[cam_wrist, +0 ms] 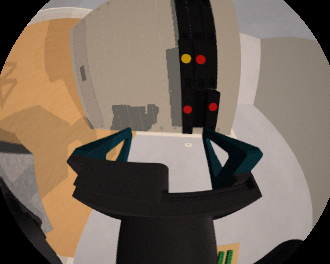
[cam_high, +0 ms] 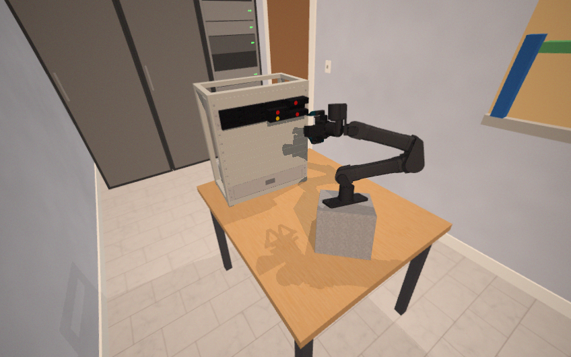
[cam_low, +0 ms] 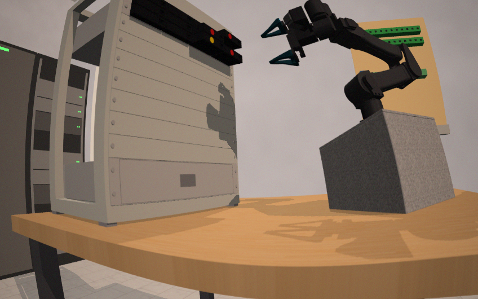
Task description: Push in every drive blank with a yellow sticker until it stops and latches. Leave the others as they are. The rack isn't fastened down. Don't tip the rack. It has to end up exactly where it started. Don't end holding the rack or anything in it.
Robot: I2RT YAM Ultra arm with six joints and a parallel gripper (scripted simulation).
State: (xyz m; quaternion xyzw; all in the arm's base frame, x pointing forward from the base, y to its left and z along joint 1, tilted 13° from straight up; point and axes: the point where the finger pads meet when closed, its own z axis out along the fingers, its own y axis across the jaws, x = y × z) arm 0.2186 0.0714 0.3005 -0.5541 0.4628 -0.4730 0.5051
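A beige rack (cam_high: 256, 141) stands at the far end of the wooden table. Black drive blanks (cam_high: 263, 112) sit in three rows near its top. One blank carries a yellow sticker (cam_high: 277, 118) in the lowest row; it also shows in the exterior view (cam_low: 211, 39) and the wrist view (cam_wrist: 185, 59). The others carry red stickers (cam_high: 296, 114); the two at the right end stick out furthest. My gripper (cam_high: 312, 127) (cam_low: 267, 49) is open and empty. It hovers in front of the rack's right edge at the blanks' height, apart from them, its fingers pointing at the rack.
The arm stands on a grey block (cam_high: 345, 226) in the middle of the table. The rack's lower front is closed beige panels with a wide bottom panel (cam_low: 176, 181). Cabinets and a server rack (cam_high: 231, 40) stand behind the table.
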